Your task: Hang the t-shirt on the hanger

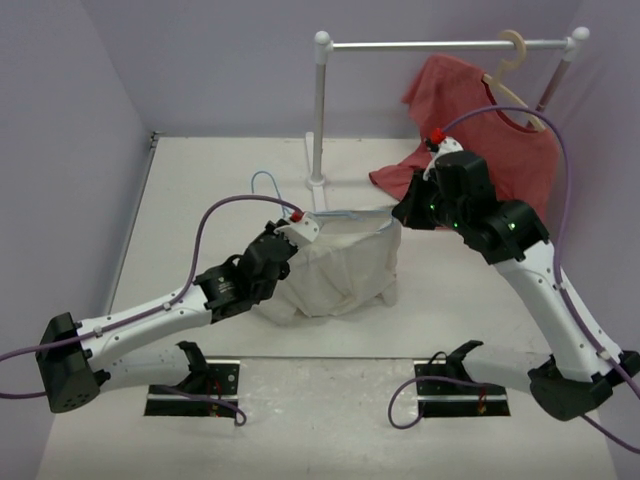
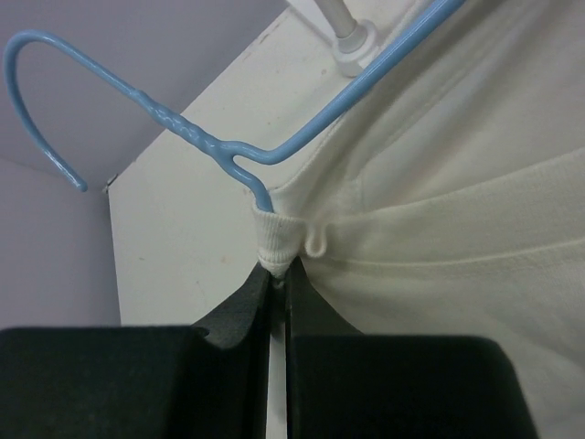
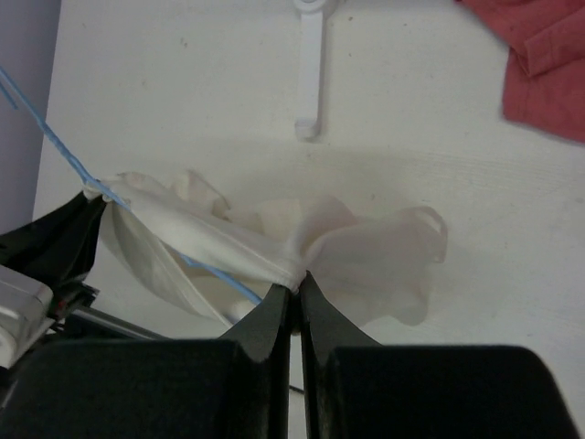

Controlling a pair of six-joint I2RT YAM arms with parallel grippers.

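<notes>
Two hands (image 2: 277, 274) (image 3: 294, 285), one t-shirt (image 1: 340, 265), one hanger (image 2: 183, 128)

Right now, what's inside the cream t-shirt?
The light-blue hanger is partly inside the t-shirt: hook and twisted neck stick out at the collar, and some wire shows through the opening. Fabric covers the rest of its frame.

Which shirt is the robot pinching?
The cream-white t-shirt in the middle, pinched by the left gripper and right gripper. The red shirt just hangs from the rail behind; no gripper holds it.
</notes>
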